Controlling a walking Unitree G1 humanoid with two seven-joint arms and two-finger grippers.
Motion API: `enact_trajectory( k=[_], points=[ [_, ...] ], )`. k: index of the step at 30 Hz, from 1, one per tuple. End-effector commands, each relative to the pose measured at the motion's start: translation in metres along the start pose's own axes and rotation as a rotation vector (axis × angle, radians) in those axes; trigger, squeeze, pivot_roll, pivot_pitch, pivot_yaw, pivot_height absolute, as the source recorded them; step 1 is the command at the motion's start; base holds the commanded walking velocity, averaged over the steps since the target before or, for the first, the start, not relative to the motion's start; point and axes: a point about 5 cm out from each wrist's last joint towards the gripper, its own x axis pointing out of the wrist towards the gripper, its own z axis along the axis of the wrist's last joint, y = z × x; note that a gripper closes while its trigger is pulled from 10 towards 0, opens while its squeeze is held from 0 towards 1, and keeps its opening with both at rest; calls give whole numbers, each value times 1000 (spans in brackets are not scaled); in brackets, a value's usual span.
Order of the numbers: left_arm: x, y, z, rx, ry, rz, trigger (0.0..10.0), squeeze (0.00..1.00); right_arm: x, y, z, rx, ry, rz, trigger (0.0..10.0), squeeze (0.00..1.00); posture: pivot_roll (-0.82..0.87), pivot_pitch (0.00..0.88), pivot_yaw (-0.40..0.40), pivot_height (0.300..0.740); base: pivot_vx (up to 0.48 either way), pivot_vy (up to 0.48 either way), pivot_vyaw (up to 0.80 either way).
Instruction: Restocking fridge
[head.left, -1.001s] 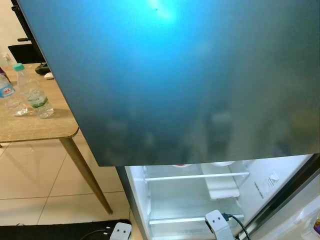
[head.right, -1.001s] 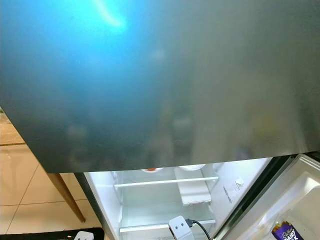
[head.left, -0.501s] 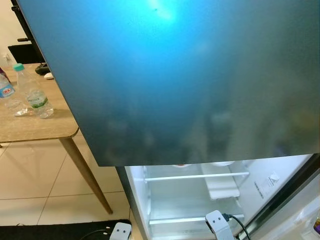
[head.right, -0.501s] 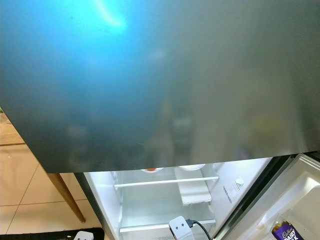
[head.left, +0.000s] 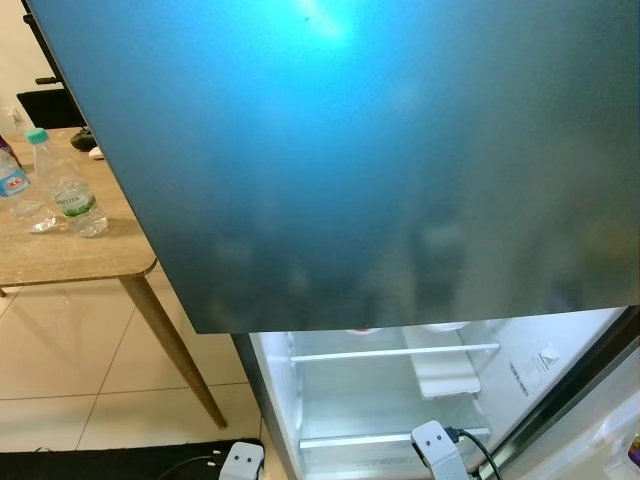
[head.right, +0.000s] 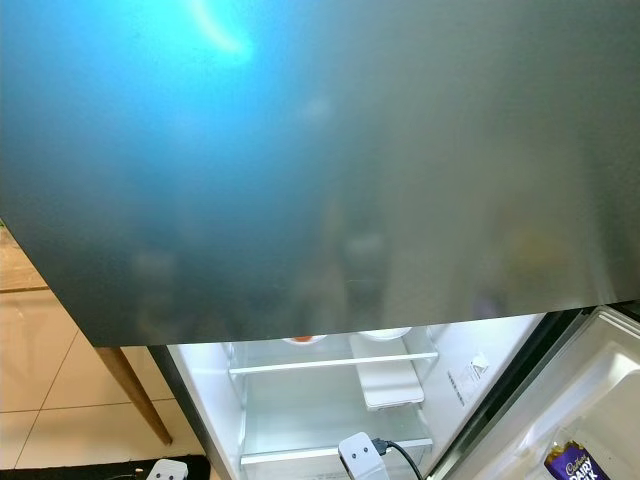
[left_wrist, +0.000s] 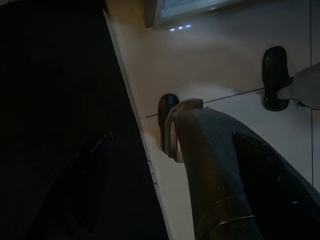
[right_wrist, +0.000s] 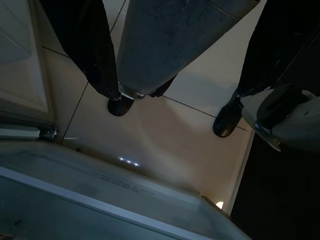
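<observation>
Two head views show the fridge (head.left: 390, 400) at lower centre of the frame, its lower compartment open and lit, with white shelves (head.left: 395, 352), a small tray (head.left: 445, 375) and white bowls at the back of the upper shelf. The shut upper door (head.left: 380, 150), dark and glossy, covers most of the upper frame. At lower right, a chocolate bar (head.right: 570, 465) sits in the open door's bin (head.right: 600, 400). At far left stands a wooden worktop (head.left: 60, 255) carrying two water bottles (head.left: 65, 190), well apart from the fridge.

Both arms hang low. The left gripper (left_wrist: 172, 137) points down at the tiled floor (left_wrist: 220, 55) and a black mat (left_wrist: 50, 75), its fingers (left_wrist: 90, 185) spread on nothing, with the robot's own leg (left_wrist: 210, 165) beyond them. The right gripper (right_wrist: 175, 94) hangs beside the fridge's lower edge (right_wrist: 100, 185), its fingers (right_wrist: 85, 40) likewise spread and empty.

Over the last second almost nothing has changed: the head views have shifted only a trace, and the fridge contents, bottles and arms lie as they did. This suggests a pause rather than progress. No stock is in hand, so the likely next step is to turn to the worktop and fetch a bottle. The low-hanging upper door may hamper sight of the shelves.
</observation>
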Motion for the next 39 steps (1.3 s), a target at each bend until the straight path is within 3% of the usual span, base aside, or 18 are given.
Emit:
enact_trajectory(
  k=[1, 10, 17, 19, 20, 23, 26, 34, 36, 39],
  points=[
    [1, -2, 0, -2, 6, -6, 10000, 0, 0, 2, -3, 9, 15, 3, 10000, 0, 15, 0, 10, 740, 0, 0, 0],
    [1, -6, 0, -25, 0, -15, 10000, 0, -1, 0, -5, 0, 20, 0, 10000, 0, 9, 0, -1, 740, 0, 0, 0],
    [3, -13, 2, -44, -13, -23, 10000, 0, -5, -15, -3, 25, 2, -50, 10000, 0, -14, 0, -20, 740, 0, 0, 0],
    [4, -19, 4, -23, -24, -22, 10000, 0, -13, -43, 0, 182, -52, -171, 10000, 0, -40, 0, -41, 740, 0, 0, 0],
    [4, -19, 4, -23, -24, -22, 10000, 0, -13, -43, 0, 182, -52, -171, 10000, 0, -40, 0, -41, 740, 0, 0, 0],
    [4, -19, -5, -13, -6, -7, 10000, 0, -27, -74, 2, 210, -85, -264, 10000, 0, -49, 0, -54, 740, 0, 0, 0],
    [3, -16, -9, -36, -5, 14, 10000, 0, -31, -82, 0, 210, -82, -287, 10000, 0, -47, 0, -67, 740, 0, 0, 0],
    [-2, -3, -24, -54, 12, 55, 10000, 0, -28, -74, -9, 220, -72, -268, 10000, 0, -49, 0, -49, 740, 0, 0, 0],
    [-9, 16, -34, -46, 34, 95, 10000, 0, -21, -51, -24, 210, -21, -219, 10000, 0, -34, 15, 13, 740, 0, 0, 0],
    [-14, 37, -25, -19, 15, 138, 10000, 0, -15, -25, -38, 184, 30, -157, 10000, 0, -19, 0, 27, 740, 0, 0, 0]
  ],
)
